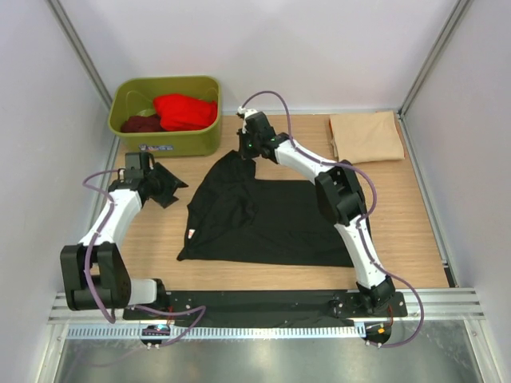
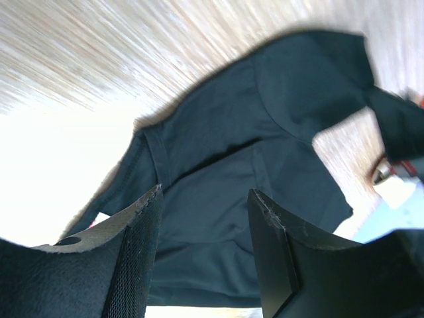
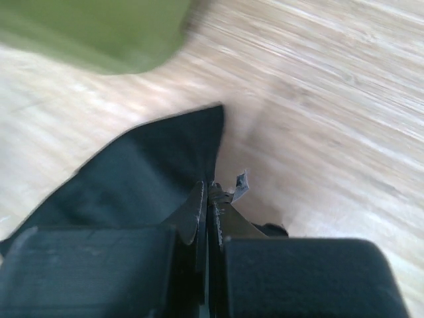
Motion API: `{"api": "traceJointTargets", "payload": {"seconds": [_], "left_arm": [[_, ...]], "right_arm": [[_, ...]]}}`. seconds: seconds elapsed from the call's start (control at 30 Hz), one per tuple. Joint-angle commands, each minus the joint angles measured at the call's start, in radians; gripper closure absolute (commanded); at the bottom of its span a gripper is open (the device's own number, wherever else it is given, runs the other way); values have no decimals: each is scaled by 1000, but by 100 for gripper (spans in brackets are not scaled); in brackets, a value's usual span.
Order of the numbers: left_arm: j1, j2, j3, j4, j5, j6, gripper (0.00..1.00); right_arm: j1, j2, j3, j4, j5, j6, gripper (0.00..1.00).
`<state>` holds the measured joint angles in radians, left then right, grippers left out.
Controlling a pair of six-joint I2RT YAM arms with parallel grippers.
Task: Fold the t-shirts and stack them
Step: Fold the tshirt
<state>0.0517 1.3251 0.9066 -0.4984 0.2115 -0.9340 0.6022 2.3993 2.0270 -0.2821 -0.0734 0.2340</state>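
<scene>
A black t-shirt [image 1: 271,219] lies spread and partly rumpled in the middle of the wooden table [image 1: 415,239]. My right gripper [image 1: 249,148] is shut on its far corner, near the tub. In the right wrist view the jaws [image 3: 209,189] are pressed together on the black cloth [image 3: 146,179], and a small tag [image 3: 242,182] pokes out beside them. My left gripper [image 1: 165,188] stands open just left of the shirt with nothing in it. Its wrist view shows the black t-shirt [image 2: 265,132] beyond the spread fingers [image 2: 136,252]. A folded beige t-shirt [image 1: 367,136] rests at the back right.
An olive-green tub [image 1: 164,142] stands at the back left and holds a red t-shirt [image 1: 185,112] and a maroon t-shirt [image 1: 142,124]. Its blurred corner [image 3: 99,33] shows in the right wrist view. White walls close the table on three sides.
</scene>
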Motion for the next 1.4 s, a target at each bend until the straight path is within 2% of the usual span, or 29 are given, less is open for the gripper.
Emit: {"api": "traceJointTargets", "payload": {"seconds": [0.0, 0.07, 0.2, 0.3, 0.43, 0.6, 0.67, 0.77, 0.83, 0.93, 1.0, 1.13, 1.2, 1.37], "left_arm": [[19, 52, 21, 43, 14, 27, 44], [40, 97, 41, 28, 31, 29, 44], [50, 118, 77, -15, 63, 30, 43], [51, 114, 89, -61, 65, 49, 42], [51, 115, 78, -118, 89, 92, 41], [51, 125, 67, -132, 150, 175, 40], [40, 143, 90, -126, 186, 185, 40], [-19, 183, 141, -120, 227, 189, 41], [-42, 215, 158, -120, 264, 166, 41], [-134, 269, 195, -115, 279, 136, 41], [-199, 302, 241, -127, 282, 136, 40], [-277, 358, 317, -286, 175, 155, 40], [-299, 358, 310, -301, 132, 156, 40], [-383, 411, 325, -284, 69, 127, 41]], "right_arm": [[44, -152, -75, 60, -8, -15, 99], [100, -199, -120, 40, 38, -42, 99], [205, -328, -386, 93, 116, -33, 99], [300, -405, -523, 103, 185, -30, 99], [393, -506, -645, 97, 297, -32, 99], [401, -659, -709, 23, 359, 24, 64], [374, -709, -709, -3, 319, 74, 59], [312, -703, -699, -35, 221, 207, 59], [292, -680, -666, -67, 208, 263, 59], [234, -660, -648, -127, 173, 352, 59], [153, -661, -634, -173, 205, 387, 60], [-1, -660, -584, -358, 233, 395, 61], [-50, -655, -545, -416, 250, 386, 62], [-65, -657, -556, -471, 247, 367, 62]]}}
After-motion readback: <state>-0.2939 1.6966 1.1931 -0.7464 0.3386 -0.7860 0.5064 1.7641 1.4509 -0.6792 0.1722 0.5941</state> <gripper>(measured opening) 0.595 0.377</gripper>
